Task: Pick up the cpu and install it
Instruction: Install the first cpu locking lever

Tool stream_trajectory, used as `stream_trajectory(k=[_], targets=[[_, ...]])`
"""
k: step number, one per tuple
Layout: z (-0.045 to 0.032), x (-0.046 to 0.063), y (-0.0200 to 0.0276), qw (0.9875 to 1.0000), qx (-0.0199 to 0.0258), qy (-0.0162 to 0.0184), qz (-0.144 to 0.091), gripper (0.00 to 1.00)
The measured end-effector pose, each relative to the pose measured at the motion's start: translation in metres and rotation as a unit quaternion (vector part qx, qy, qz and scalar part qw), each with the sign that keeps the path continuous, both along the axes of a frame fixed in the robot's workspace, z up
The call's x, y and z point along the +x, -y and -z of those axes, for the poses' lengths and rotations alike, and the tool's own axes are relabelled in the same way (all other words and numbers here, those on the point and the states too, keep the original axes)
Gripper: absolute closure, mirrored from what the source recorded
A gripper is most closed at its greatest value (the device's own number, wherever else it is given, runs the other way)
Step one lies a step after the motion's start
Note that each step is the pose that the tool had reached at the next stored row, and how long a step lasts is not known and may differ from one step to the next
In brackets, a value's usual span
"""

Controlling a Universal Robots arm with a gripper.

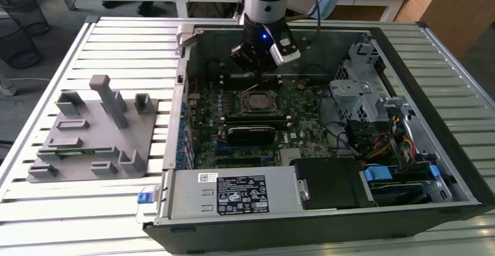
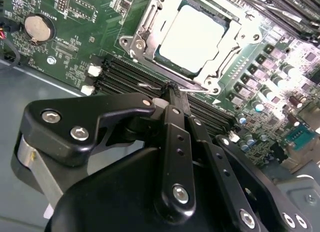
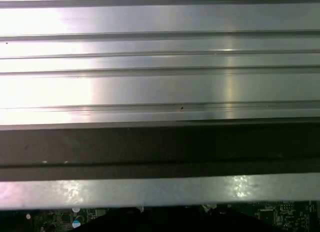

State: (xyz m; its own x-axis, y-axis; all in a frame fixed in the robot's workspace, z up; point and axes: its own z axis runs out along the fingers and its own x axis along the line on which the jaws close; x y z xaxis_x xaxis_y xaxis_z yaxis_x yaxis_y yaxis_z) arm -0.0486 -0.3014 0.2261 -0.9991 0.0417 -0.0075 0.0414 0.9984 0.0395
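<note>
**A:** Start with the exterior view. Where was the chip?

**B:** The cpu (image 1: pixel 256 101) lay flat in the socket (image 1: pixel 258 102) near the middle of the green motherboard (image 1: pixel 298 123), inside the open computer case (image 1: pixel 456 152) on the slatted counter (image 1: pixel 108 209). The gripper (image 1: pixel 251 59) hung over the board on the far side of the socket, toward the back wall of the case, apart from the chip. The chip is square, so no long axis to speak of.

**A:** And the grey fixture?

**B:** The tray (image 1: pixel 97 128) sat at the exterior view's left, outside the case, well apart from the arm.

**A:** Second wrist view?

**B:** The cpu (image 2: pixel 192 38) was seated inside the socket's metal frame (image 2: pixel 150 22), its silver lid facing up. The gripper (image 2: pixel 172 89) pointed toward the near edge of that frame, with the black memory slots (image 2: pixel 125 77) between. A thin wire lever (image 2: pixel 150 85) ran right by the tips; whether they touched it I couldn't tell.

**A:** The fingers?

**B:** The fingers (image 2: pixel 176 112) were pressed together, clenched, with nothing visible between them. The chip wasn't in them; by my reading it was already placed.

**A:** First wrist view?

**B:** Bright ribbed metal (image 3: pixel 160 67), a dark band below, and a sliver of green circuit board (image 3: pixel 280 217) along one edge.
</note>
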Motion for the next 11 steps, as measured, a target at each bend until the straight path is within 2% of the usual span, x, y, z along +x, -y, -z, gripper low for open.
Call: stream_trajectory(k=[11], targets=[[0.0030,0.0087,-0.0006,1.0000,0.0000,0.0000,0.000,0.89]])
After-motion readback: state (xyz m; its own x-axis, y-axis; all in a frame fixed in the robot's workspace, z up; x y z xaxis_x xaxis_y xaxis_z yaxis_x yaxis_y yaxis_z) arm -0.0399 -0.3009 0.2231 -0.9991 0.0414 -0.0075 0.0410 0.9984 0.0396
